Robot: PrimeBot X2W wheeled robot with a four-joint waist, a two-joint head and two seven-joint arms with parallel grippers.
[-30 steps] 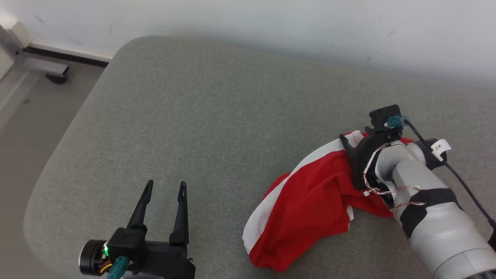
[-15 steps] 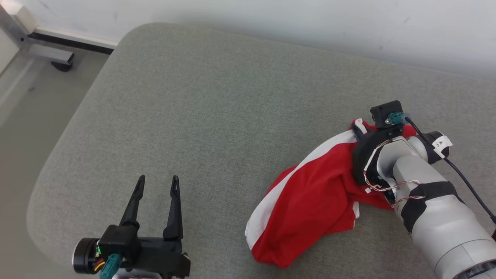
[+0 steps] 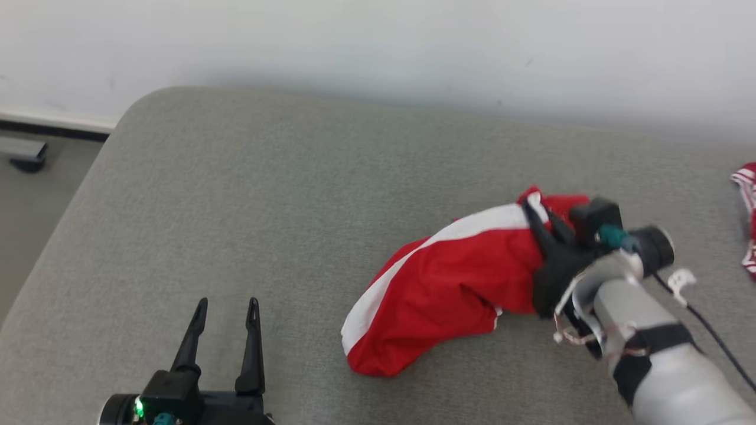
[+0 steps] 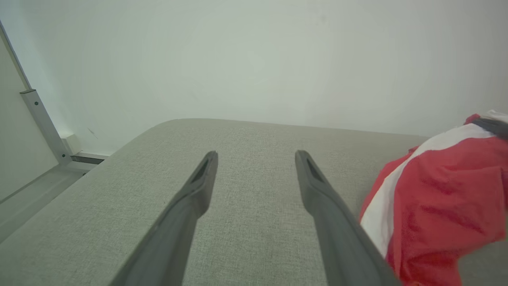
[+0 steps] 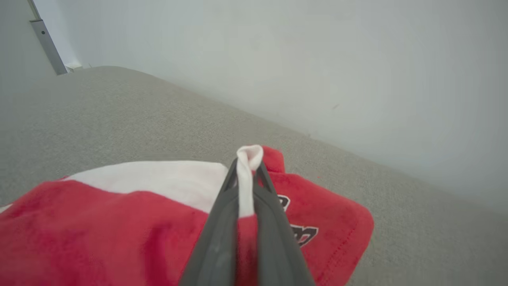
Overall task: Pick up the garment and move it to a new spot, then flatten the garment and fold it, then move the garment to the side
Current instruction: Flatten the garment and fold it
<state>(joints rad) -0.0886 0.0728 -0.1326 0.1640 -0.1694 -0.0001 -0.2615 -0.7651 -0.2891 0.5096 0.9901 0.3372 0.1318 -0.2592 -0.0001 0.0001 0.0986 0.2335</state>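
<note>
The task was at its first step. The right gripper (image 5: 247, 161) pinched a white fold of one red-and-white garment (image 3: 449, 289), which lay bunched toward the right edge of the grey cushion (image 3: 266, 195). Moving, flattening, folding and setting aside remained. The left gripper (image 3: 227, 304) hung wide and empty near the front edge. There were two grippers and two striped cloths (image 3: 747, 200).

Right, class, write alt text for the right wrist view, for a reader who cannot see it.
The right gripper is shut on a pinched white fold of a red and white garment. The rest of the garment lies bunched on a grey cushioned surface, with a pale wall beyond.
</note>
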